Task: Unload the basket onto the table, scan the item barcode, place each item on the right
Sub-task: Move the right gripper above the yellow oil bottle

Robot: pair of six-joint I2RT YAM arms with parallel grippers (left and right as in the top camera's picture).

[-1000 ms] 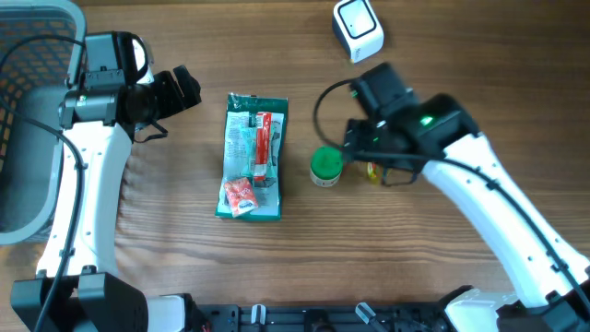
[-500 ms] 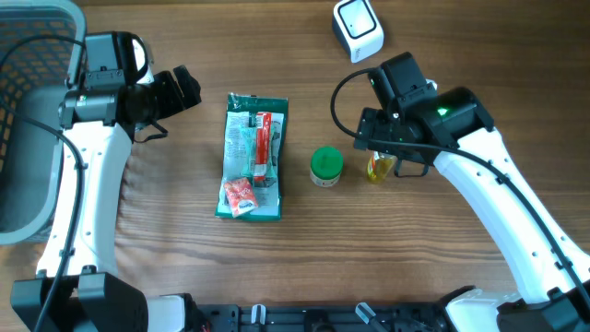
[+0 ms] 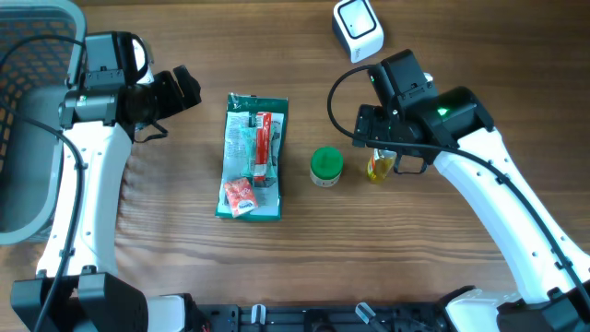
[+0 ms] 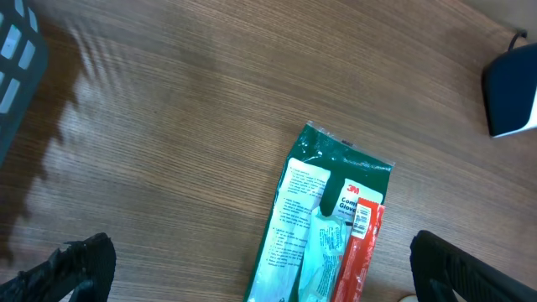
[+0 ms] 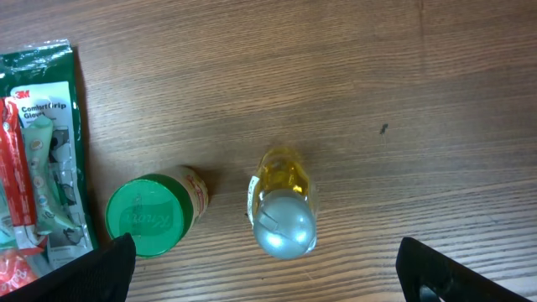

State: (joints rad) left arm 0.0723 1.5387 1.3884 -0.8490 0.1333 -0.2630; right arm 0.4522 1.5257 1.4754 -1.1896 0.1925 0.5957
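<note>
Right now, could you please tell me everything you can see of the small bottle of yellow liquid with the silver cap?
The small clear bottle of yellow liquid appears to stand upright on the brown wooden table. Its rounded silver cap is on, and a pale label edge shows on one side. It stands apart from the green-lidded jar. Nothing touches it; the open right end effector hangs above it.

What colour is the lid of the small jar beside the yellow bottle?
Green lid; the right wrist view shows it best.
</note>
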